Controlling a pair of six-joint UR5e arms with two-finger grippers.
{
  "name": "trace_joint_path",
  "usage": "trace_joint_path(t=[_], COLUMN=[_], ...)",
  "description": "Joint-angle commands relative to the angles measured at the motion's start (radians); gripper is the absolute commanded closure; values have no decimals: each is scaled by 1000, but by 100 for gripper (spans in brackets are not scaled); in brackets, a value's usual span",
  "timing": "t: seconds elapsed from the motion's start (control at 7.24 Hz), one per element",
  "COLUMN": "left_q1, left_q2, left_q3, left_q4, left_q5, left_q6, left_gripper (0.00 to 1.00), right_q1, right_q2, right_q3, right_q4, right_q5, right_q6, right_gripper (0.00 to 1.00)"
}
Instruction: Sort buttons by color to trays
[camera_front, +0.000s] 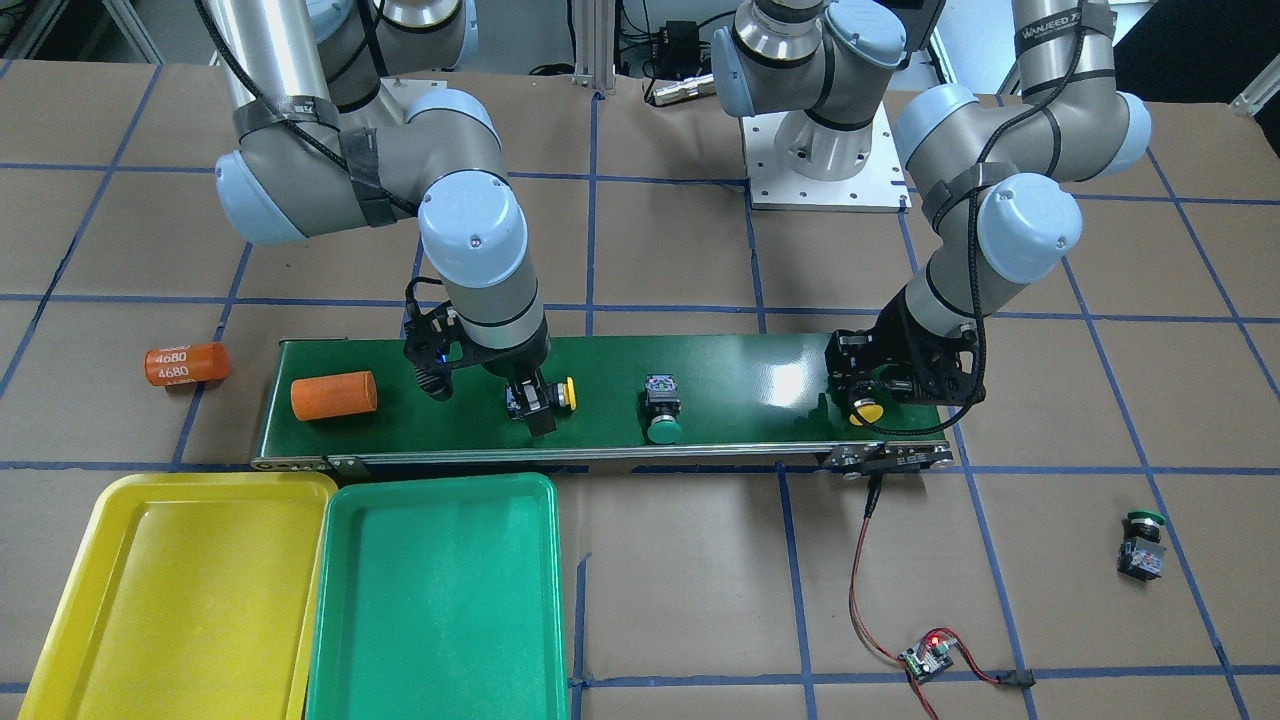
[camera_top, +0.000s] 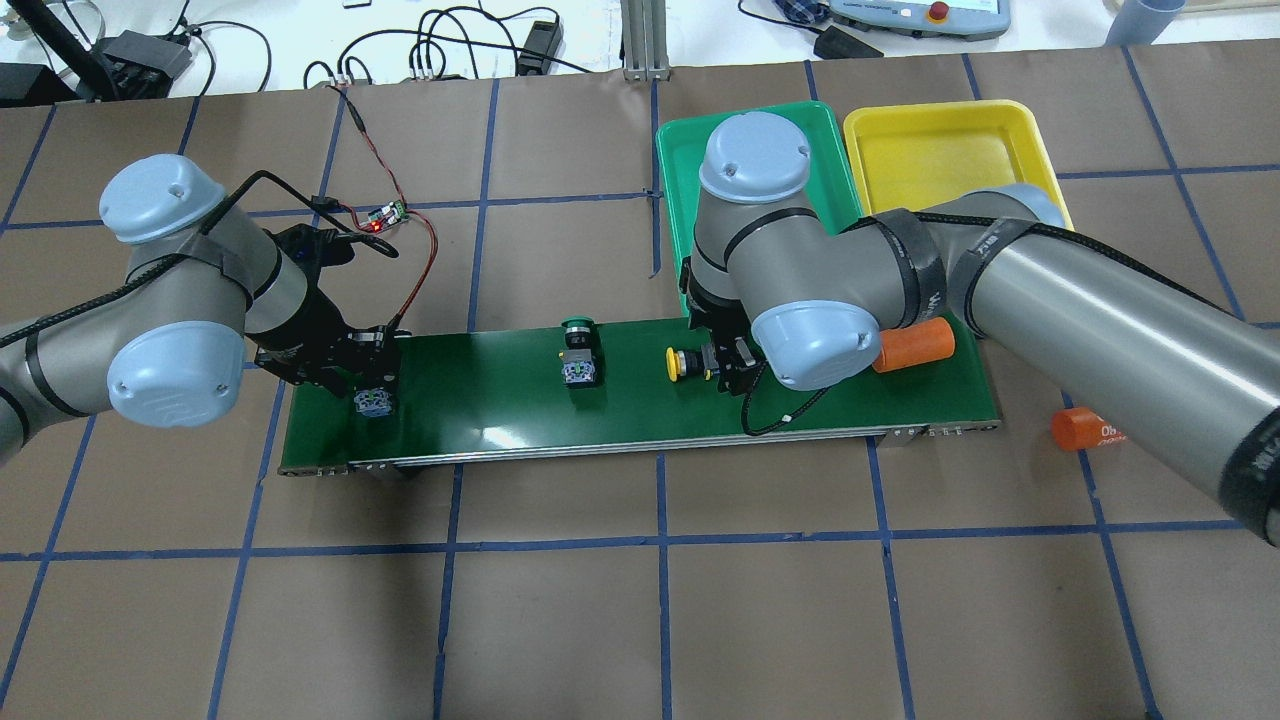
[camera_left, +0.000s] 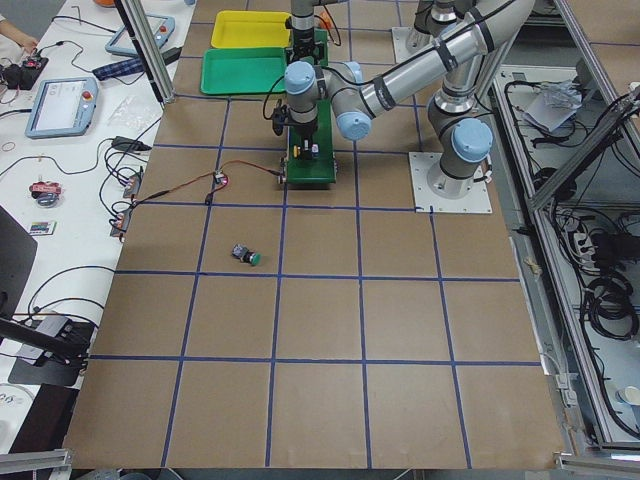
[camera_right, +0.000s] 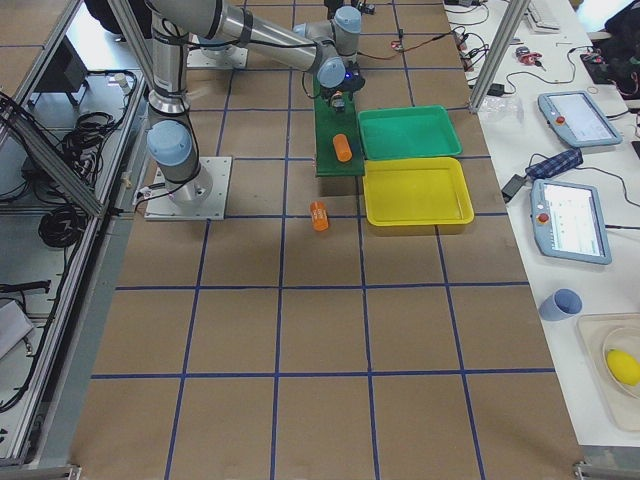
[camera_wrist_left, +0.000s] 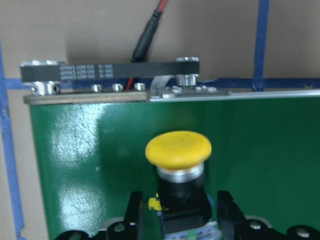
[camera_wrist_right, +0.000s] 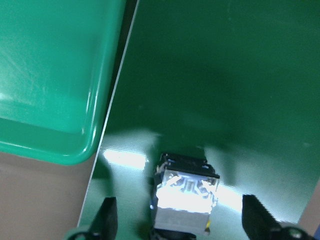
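A yellow button (camera_wrist_left: 178, 149) stands on the belt's end between the fingers of my left gripper (camera_front: 868, 398). The jaws are open, with small gaps either side of its black body. My right gripper (camera_front: 536, 400) is open and straddles a second yellow button (camera_front: 562, 393). In the right wrist view its body (camera_wrist_right: 185, 192) sits apart from both fingers (camera_wrist_right: 106, 220). A green button (camera_front: 662, 412) lies mid-belt between the arms. Another green button (camera_front: 1142, 545) lies on the table off the belt. The yellow tray (camera_front: 180, 600) and the green tray (camera_front: 440, 610) sit side by side, empty.
The dark-green conveyor belt (camera_front: 760, 370) carries an orange cylinder (camera_front: 333, 395) near its end by the trays. A second orange cylinder (camera_front: 186, 363) lies on the table beyond that end. A small controller board (camera_front: 925, 660) with red wires lies by the belt's other end.
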Motion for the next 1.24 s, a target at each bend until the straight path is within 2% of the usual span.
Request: trace_joint_path(t=[0.0,0.14,0.28,0.41,0.55,0.69,0.83,1.1], left_q1=[17,48,142,228,293,321,323,346], left_q2=[45,35,-3,-56,-122,-182,-251,-363], left_q3=[109,224,293,317,338,350,363,428], left_q4=[-174,-279,-307,-286,-183,-123,-2,103], left_q5=[1,5,5,13,74,82,88,139], left_q6=[6,57,204,344,484,608,681,871], left_gripper=[0,0,0,0,0,0,0,0], right_q1=[0,0,-1,-1,-4,-15,-33,-182], right_q2=[4,2,-6,-10,-13,-31,-56,-58], right_q3=[12,10,10,7,-2,-14,-40,-74], right_q4=[3,3,4,4,18,32,52,75], right_q5=[-27,-24,-24,-46,-61,-73,-99,-138], right_q6=[-7,-13,-40,-54,-56,-68,-150,-284], right_gripper=[41,97,100,100,100,100,100,100])
